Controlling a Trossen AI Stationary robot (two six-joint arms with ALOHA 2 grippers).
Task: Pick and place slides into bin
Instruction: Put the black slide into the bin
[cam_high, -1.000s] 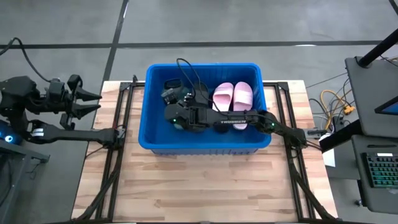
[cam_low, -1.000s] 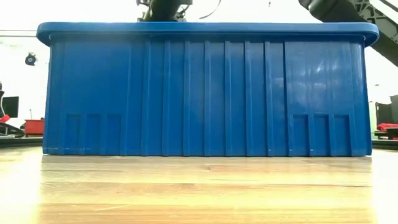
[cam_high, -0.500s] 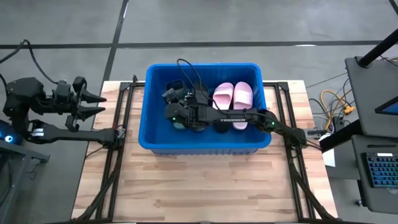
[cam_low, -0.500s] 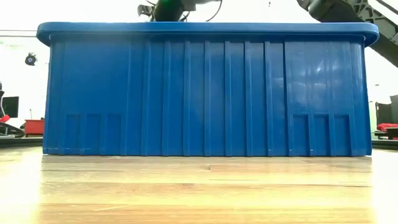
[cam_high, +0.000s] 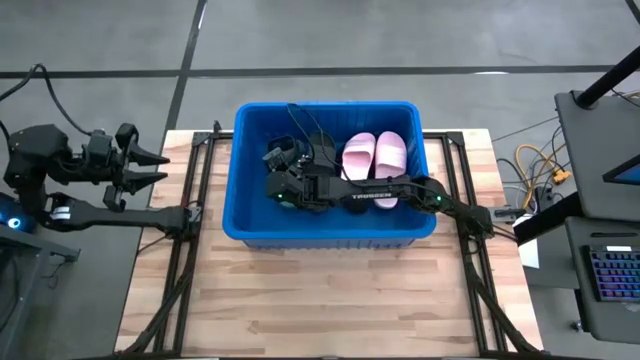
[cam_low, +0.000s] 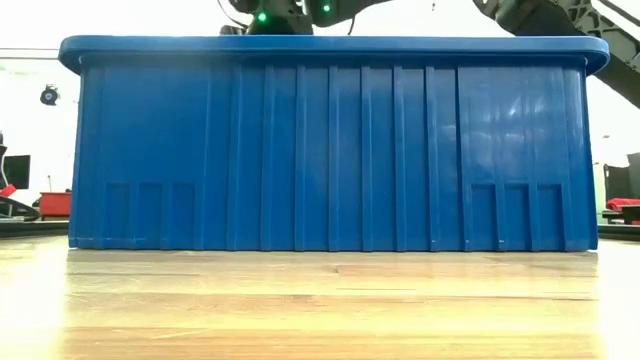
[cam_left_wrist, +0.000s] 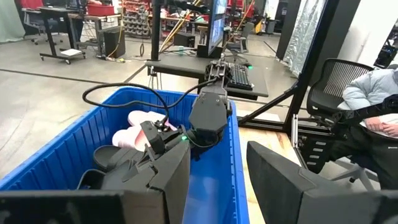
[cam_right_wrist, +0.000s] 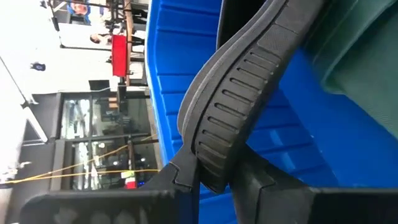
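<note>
Two dark jointed arms, looped black cables, green indicator lights, white lettering on one link

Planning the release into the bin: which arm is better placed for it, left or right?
Right. The right gripper is already inside the bin, shut on a dark slide. The left gripper waits open beyond the table's left edge, holding nothing.
</note>
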